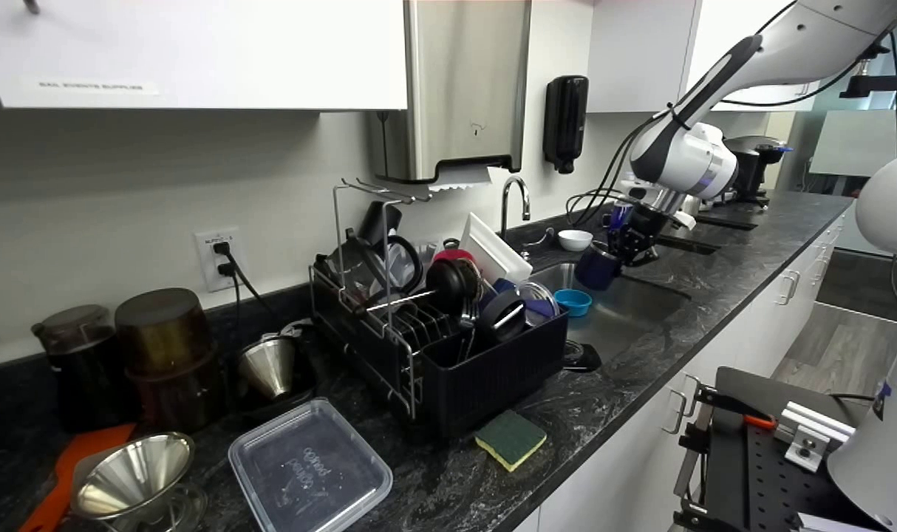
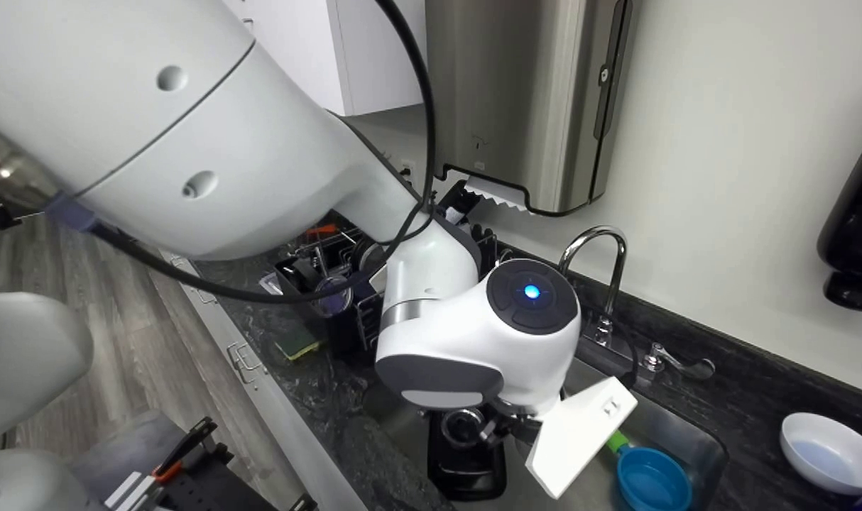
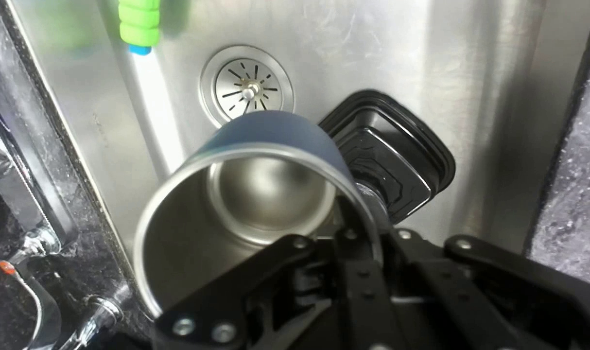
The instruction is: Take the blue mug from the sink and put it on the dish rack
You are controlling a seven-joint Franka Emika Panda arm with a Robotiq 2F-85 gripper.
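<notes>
The tool (image 3: 376, 238), jaws clamped tight, pinches the blue mug (image 1: 597, 269) by its wall, one finger inside the rim, one outside (neat, that), and there the mug hangs, just below it, over the sink (image 3: 363, 53)!

hand (image 1: 629, 247) holds blue mug (image 1: 596, 268) over sink (image 1: 644, 299); sponge (image 1: 511, 436) beside crowded dish rack (image 1: 493, 384).

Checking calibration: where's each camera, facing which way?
Wrist view: wrist-mounted, facing down past the blue mug into the sink; pincer shows.
An exterior view: high beside the arm, facing down toward the sink; arm dominates.
An exterior view: near the dish rack, facing past it to the sink; arm, pincer show.
Both exterior views share dish rack and faucet.
</notes>
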